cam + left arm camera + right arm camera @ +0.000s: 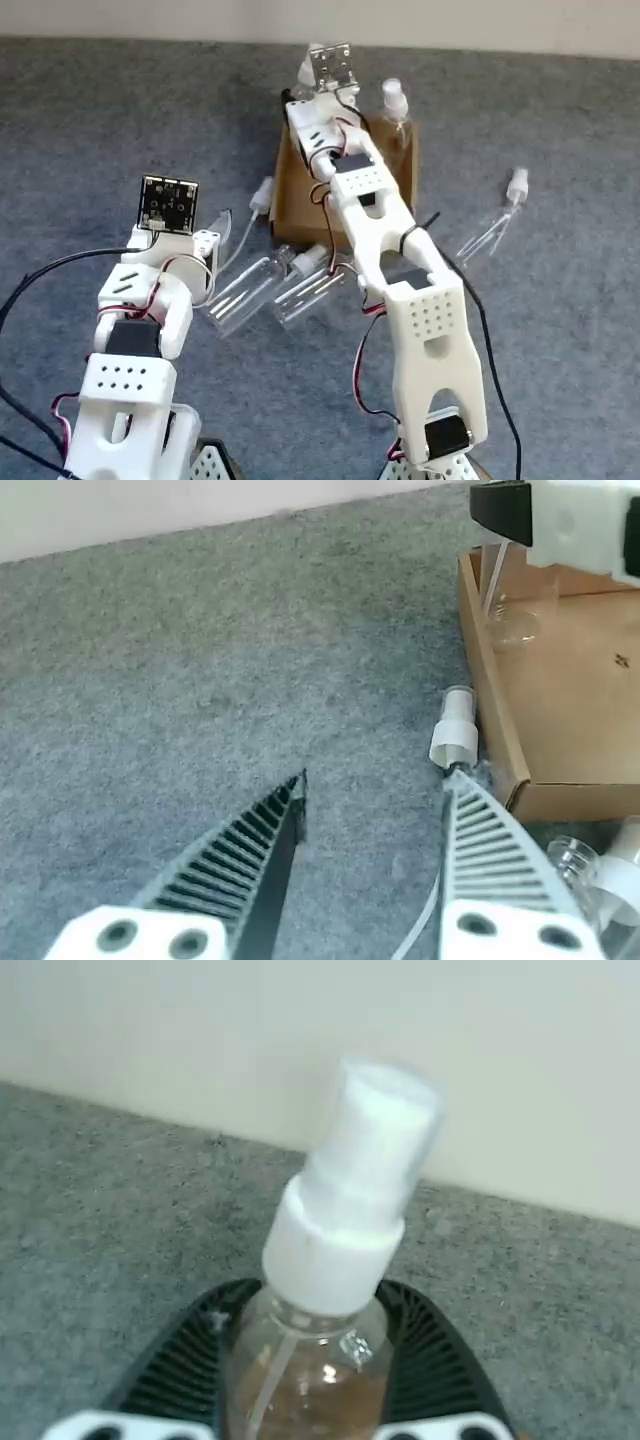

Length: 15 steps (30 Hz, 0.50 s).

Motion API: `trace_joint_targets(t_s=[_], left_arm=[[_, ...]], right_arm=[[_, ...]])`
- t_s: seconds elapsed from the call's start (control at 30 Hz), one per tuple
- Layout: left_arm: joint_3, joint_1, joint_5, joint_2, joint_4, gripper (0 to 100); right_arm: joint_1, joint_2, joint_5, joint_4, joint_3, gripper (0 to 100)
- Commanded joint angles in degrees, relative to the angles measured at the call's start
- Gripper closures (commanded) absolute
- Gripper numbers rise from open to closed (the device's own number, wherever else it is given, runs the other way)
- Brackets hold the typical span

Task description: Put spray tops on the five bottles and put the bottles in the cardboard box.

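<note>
My right gripper (320, 1305) is shut on a clear bottle (300, 1380) with a white spray top (355, 1190), held upright over the far edge of the cardboard box (290, 190). A second capped bottle (396, 105) stands in the box. My left gripper (378, 780) is part open well above the carpet, and a loose spray top (455, 735) lies by its fingertip against the box's side. Two clear bottles (248, 290) (312, 285) lie on the carpet in front of the box. A capped bottle (495, 225) lies off to the right.
The right arm (385, 240) stretches past the two lying bottles and across the box. Grey carpet (110, 120) stretches open to the left and far right. A pale wall (150, 1020) runs behind the box.
</note>
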Motion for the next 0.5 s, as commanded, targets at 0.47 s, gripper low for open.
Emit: trace_joint_targets(t_s=[0.47], left_arm=[[-0.22, -0.48, 0.53, 0.22, -1.41, 80]], right_arm=[[0.13, -1.63, 2.81, 4.88, -0.22, 84.6]])
